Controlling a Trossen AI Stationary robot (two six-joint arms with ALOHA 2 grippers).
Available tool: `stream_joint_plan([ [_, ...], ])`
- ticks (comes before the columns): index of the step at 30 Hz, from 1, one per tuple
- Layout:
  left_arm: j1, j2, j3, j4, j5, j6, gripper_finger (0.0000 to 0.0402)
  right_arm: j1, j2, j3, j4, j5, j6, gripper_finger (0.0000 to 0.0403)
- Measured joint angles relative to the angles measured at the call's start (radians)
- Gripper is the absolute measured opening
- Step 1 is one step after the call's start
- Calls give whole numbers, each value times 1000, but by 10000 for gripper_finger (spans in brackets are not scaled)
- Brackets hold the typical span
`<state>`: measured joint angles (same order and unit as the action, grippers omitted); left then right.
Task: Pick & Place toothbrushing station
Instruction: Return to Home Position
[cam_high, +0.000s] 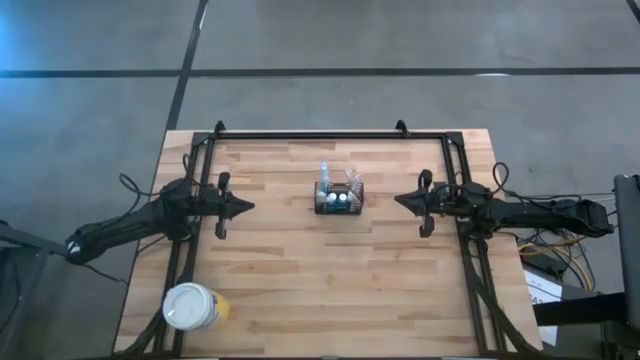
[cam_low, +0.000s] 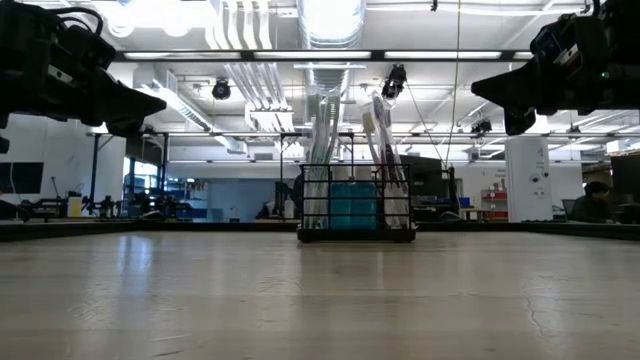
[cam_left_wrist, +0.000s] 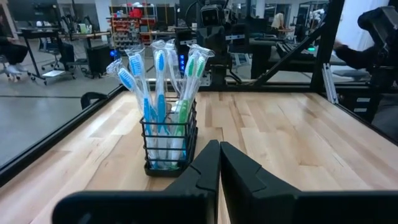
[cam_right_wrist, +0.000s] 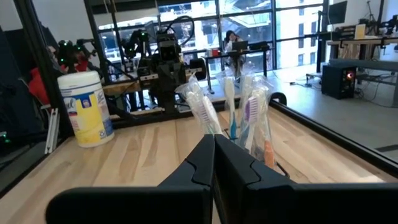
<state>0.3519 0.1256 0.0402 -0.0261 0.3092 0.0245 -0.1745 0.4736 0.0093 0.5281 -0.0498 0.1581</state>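
Observation:
The toothbrushing station is a small black wire caddy holding several wrapped toothbrushes. It stands upright on its base at the middle of the table, also in the low view and the left wrist view. In the right wrist view my own fingers hide the caddy, and only the toothbrushes show. My left gripper hovers shut to the left of it, above the table. My right gripper hovers shut to the right of it. Both point at the caddy and touch nothing.
A round yellow tub with a white lid stands near the table's front left corner, also in the right wrist view. A black frame runs along the table's far and side edges. Bare wood lies between each gripper and the caddy.

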Motion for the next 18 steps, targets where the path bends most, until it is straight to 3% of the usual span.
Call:
stream_joint_plan([
  [18, 0, 0, 0, 2, 0, 1, 16, 0, 0, 0, 0, -2, 0, 8],
])
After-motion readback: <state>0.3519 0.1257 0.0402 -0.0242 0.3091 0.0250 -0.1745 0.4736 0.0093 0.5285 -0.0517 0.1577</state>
